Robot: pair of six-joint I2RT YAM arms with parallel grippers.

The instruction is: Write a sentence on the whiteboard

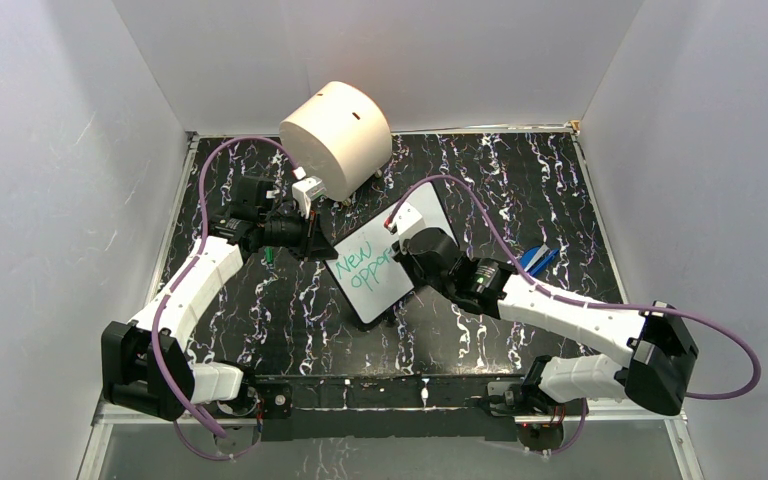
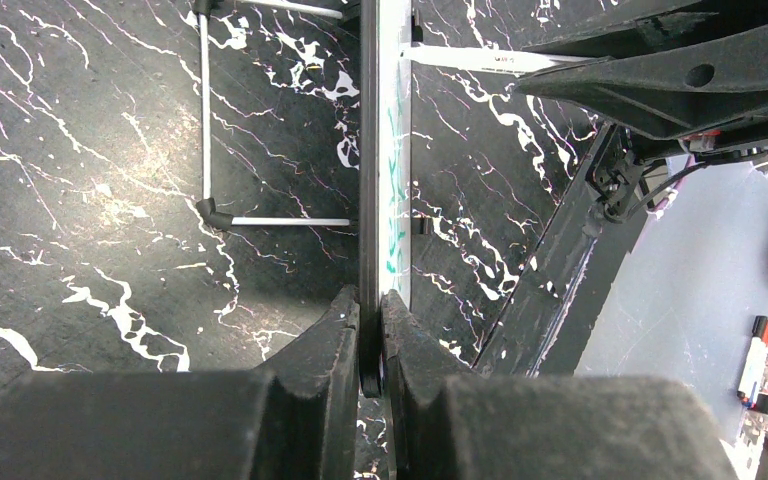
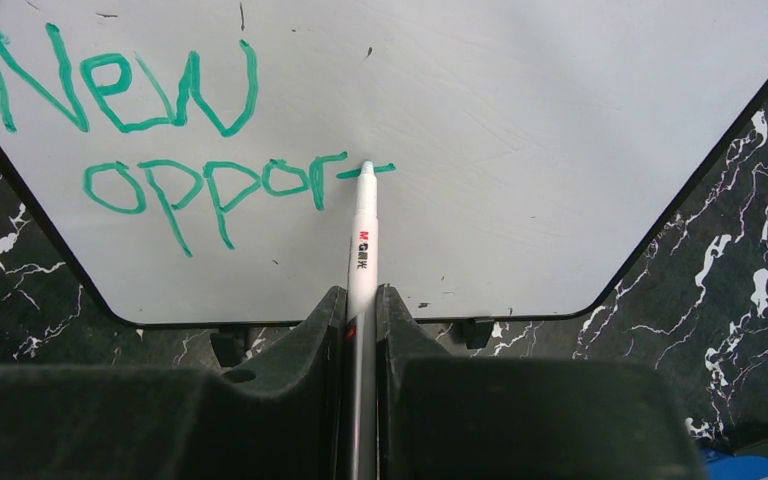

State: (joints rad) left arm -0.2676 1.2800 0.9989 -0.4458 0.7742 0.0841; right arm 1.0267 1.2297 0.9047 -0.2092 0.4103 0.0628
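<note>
The left jaws are pressed together on the near edge of the whiteboard [image 2: 392,150], which in the left wrist view runs edge-on straight ahead from between them. Its thin black rim sits in the grip, and its white face, showing a trace of green, is turned to the right of the jaws. To the left of the jaws, behind the board, the thin wire legs of a stand [image 2: 206,120] rest on the black marbled table [image 1: 520,180].

The right jaws are clamped on a white marker pen [image 3: 362,240], whose barrel points straight ahead from between them. The pen's green tip touches the board's face just ahead of the jaws, at a short green dash. The sentence [image 3: 160,130] lies ahead and to the left of these jaws in two lines: "New" on top and "oppor" beneath it, with the dash at the pen tip following the last letter. The rest of the board, ahead and to the right of the pen, is bare white.

From above, the board stands tilted between the two sets of jaws, with the left jaws at its left edge and the right jaws facing its written side. A big cream cylinder [image 1: 338,135] lies on its side beyond the left jaws. A small blue object [image 1: 538,258] lies on the table behind the right jaws, beside the arm.
</note>
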